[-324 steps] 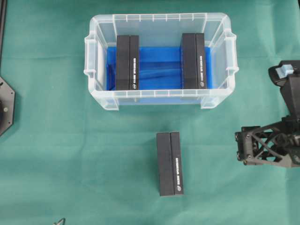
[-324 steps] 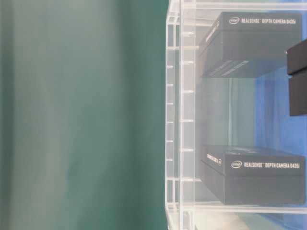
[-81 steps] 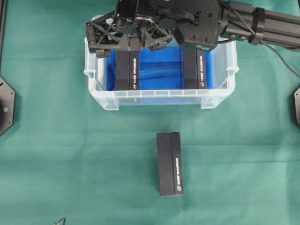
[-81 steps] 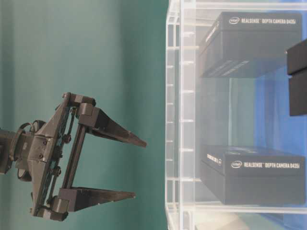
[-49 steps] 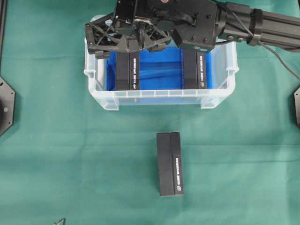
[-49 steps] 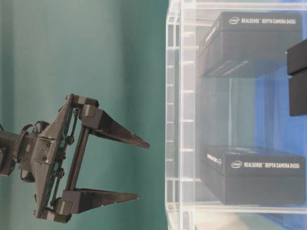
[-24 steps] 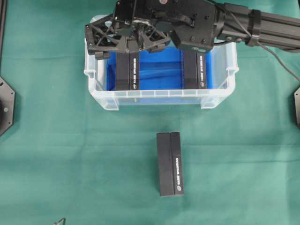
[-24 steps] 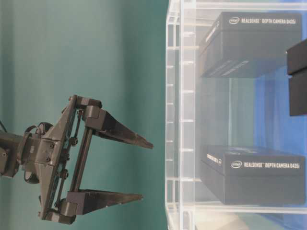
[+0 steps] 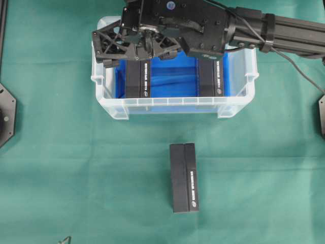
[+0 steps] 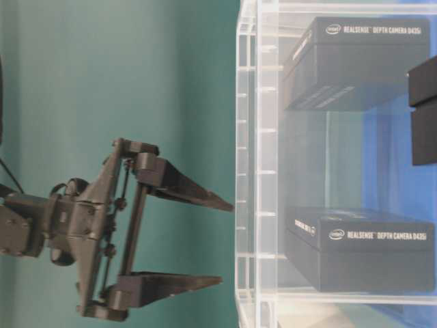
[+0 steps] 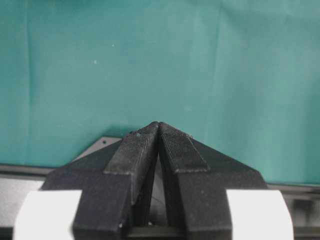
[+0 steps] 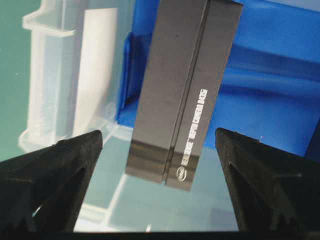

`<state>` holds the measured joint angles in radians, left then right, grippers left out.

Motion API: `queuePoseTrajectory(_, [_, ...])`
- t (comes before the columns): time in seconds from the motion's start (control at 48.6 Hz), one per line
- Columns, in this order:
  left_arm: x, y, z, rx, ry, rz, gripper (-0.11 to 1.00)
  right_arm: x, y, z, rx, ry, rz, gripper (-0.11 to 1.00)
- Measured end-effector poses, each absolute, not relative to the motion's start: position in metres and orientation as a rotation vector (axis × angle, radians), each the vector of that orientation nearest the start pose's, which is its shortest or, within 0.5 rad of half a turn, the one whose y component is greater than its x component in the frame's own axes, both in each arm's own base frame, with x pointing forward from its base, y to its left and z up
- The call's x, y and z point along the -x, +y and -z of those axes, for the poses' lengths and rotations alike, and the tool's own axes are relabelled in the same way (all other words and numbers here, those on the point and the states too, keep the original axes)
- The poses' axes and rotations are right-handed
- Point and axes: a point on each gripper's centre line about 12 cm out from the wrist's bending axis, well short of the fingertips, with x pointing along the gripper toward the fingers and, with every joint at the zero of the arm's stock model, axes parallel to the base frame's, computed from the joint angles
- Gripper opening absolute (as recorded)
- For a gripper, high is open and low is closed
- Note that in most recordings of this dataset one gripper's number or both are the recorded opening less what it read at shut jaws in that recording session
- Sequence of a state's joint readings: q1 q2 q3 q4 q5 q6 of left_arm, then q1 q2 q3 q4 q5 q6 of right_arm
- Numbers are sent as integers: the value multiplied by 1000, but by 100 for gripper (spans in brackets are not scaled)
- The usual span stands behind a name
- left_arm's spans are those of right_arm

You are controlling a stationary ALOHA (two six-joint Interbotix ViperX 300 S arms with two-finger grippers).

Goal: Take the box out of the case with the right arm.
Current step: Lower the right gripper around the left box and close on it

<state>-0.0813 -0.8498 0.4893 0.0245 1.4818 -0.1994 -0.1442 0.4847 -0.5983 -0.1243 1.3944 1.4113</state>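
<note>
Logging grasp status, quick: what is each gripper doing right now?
Left gripper: shut, holding nothing.
Right gripper: open, empty, above the box in the case.

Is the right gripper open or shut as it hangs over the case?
Open. In the right wrist view the right gripper has its fingers spread wide either side of the left box, touching nothing.

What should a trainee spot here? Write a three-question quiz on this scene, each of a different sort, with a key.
1. How many black boxes lie inside the case?
2. True or false: the right gripper is shut on a box.
3. The box on the cloth lies: A) in front of the case, outside it; B) against the case's left wall; C) under the left gripper.

Key: 1) two; 2) false, its jaws stand open above the left-hand box; 3) A.
</note>
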Motion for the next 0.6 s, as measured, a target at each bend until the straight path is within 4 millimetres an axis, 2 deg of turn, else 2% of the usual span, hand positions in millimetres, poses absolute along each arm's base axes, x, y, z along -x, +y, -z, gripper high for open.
queuePoseTrajectory(0.597, [-146,-9,-369,120,1120,-61,2,-518,-91,-230,-1194,902,1099,94])
